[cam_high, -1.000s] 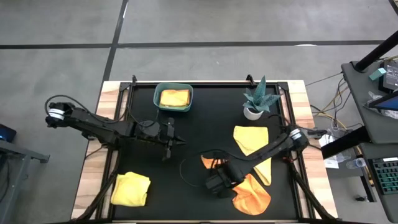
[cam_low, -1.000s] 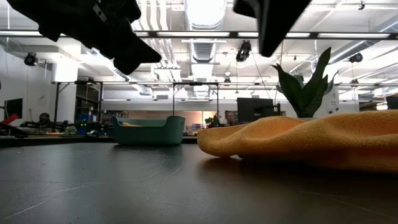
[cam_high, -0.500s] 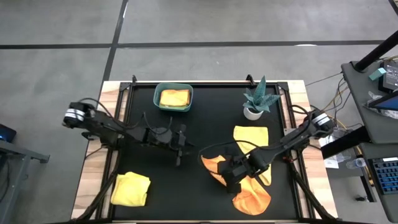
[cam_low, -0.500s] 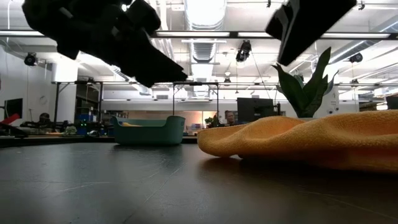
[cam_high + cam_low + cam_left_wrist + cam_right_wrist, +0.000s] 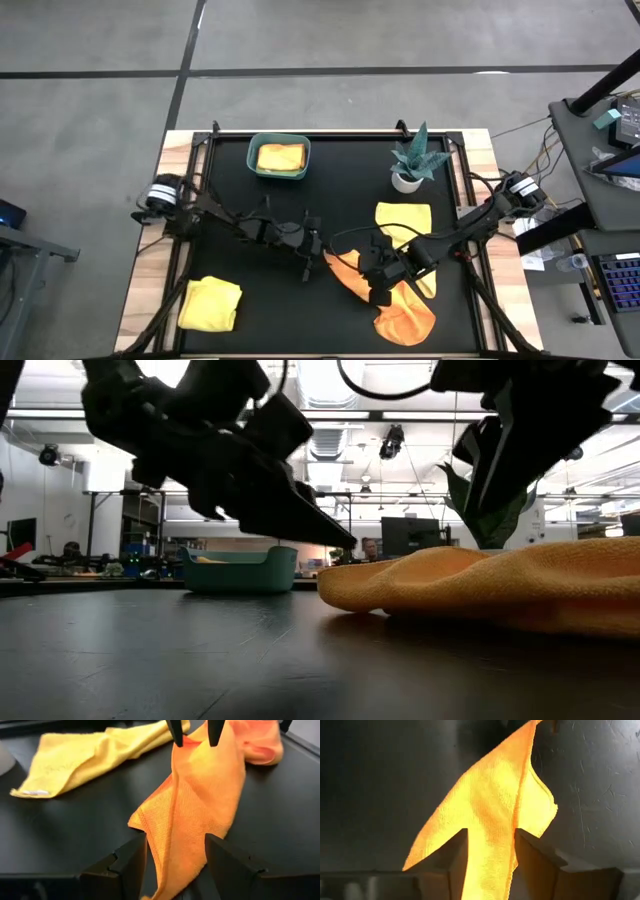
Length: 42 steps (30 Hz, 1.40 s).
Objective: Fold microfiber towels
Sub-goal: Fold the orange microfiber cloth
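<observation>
1. While both arms meet over the orange towel [image 5: 385, 300] near the middle-right of the worktop [image 5: 330, 195], the left pincer [image 5: 175, 857] stands apart with the cloth's near corner lying between its fingers, not clamped.
2. The right pincer [image 5: 490, 850] is also apart, straddling a raised fold of the same towel; whether its pads touch the cloth cannot be told.
3. The orange towel lies crumpled and partly twisted, its far end against a yellow towel [image 5: 405, 222] spread just beyond it.
4. Another yellow towel [image 5: 210, 303] sits folded at the near left corner, and a further one [image 5: 280, 157] rests in the teal bin [image 5: 253, 150] at the far side. A potted plant [image 5: 415, 160] stands far right.
5. Likely step: taking hold of two corners to spread or fold the orange cloth; the fold itself looks not yet begun.
6. Risk: closing on a ridge rather than a true corner would lift a bunch, so the towel would hang twisted.
7. Risk: either pincer may pinch two layers, or catch the neighbouring yellow towel's edge and drag it along.
8. Risk: the pincers are close together, so a small misjudged move could knock one into the other.
</observation>
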Motion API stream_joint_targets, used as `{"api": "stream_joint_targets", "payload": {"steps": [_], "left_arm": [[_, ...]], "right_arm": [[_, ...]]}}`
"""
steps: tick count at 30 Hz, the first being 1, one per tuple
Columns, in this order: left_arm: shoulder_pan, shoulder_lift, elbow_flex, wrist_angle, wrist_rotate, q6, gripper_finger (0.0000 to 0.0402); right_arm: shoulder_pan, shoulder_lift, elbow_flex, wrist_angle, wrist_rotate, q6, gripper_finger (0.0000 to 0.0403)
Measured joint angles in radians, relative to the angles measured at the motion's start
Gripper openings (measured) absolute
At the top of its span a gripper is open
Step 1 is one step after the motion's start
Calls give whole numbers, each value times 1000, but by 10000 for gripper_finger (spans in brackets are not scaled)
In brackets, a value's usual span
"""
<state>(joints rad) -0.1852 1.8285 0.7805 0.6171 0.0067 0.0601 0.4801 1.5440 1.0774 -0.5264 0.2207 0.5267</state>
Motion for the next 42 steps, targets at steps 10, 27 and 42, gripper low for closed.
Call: {"api": "stream_joint_targets", "payload": {"steps": [10,27,42], "left_arm": [[0,62,32,-10,7,1,173],[0,-42,31,-170,55,62,1],[-2,-301,6,-533,40,69,0]], "right_arm": [[0,0,-32,46,0,-1,201],[-3,0,-13,-9,32,79,199],[33,-16,2,-195,-45,365,199]]}}
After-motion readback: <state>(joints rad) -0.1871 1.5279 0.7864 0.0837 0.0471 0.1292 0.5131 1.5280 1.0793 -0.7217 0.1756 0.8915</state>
